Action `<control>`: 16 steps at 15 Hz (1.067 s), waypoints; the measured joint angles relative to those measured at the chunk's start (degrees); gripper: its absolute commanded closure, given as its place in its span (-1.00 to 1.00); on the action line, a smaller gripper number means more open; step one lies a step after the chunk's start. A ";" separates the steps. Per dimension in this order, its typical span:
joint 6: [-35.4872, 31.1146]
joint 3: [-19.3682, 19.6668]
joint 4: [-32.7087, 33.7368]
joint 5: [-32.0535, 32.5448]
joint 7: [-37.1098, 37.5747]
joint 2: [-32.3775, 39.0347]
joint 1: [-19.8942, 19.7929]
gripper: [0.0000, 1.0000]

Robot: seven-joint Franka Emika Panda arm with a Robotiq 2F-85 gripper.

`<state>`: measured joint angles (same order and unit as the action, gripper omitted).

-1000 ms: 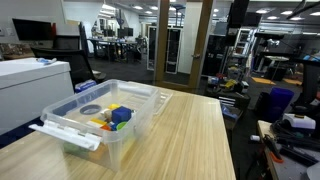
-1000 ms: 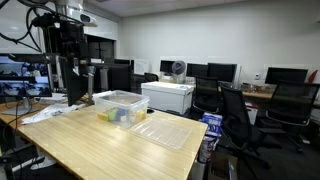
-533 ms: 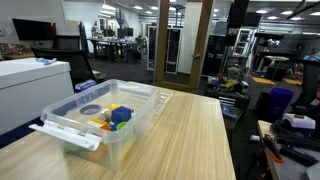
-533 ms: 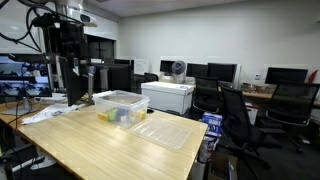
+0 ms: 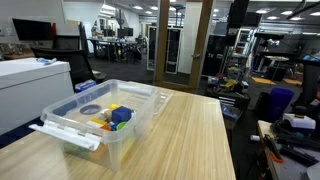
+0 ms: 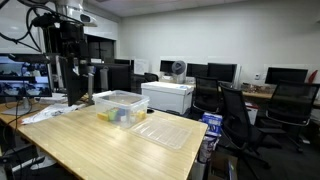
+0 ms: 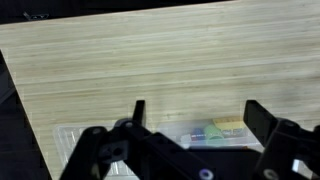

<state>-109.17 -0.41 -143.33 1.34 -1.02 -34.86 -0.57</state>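
Spread wide, the hand (image 7: 198, 113) holds nothing and hangs above the wooden table (image 7: 160, 60). Below its fingers (image 7: 138, 112), at the lower edge of the wrist view, is the clear plastic bin (image 7: 75, 135) with coloured blocks (image 7: 215, 131) inside. In both exterior views the bin stands on the table, with its lid (image 6: 165, 131) flat beside it.

**Table** (image 5: 190, 140): pale tan wood with fine parallel grain stripes. **Storage bin** (image 5: 128, 140): clear, colourless plastic with a whitish rim. Its **lid** (image 6: 166, 132) is equally clear. Contents include a **blue block** (image 5: 120, 116) and a **yellow block** (image 5: 100, 124), with a trace of red-orange between them. **Gripper** (image 7: 195, 105): matte black. **Cabinet** (image 6: 167, 98): white. **Office chair** (image 6: 235, 115): black.
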 measured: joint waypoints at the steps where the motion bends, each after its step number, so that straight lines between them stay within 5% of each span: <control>1: 0.00 0.00 0.00 0.00 0.00 0.00 0.00 -1.00; 8: -7.57 -0.20 0.17 2.37 -0.07 3.90 0.00 -1.00; 16: -21.87 0.03 5.97 4.19 -3.68 18.54 0.05 -1.00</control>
<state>-131.04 -0.38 -137.36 5.53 -4.70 -16.32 -0.52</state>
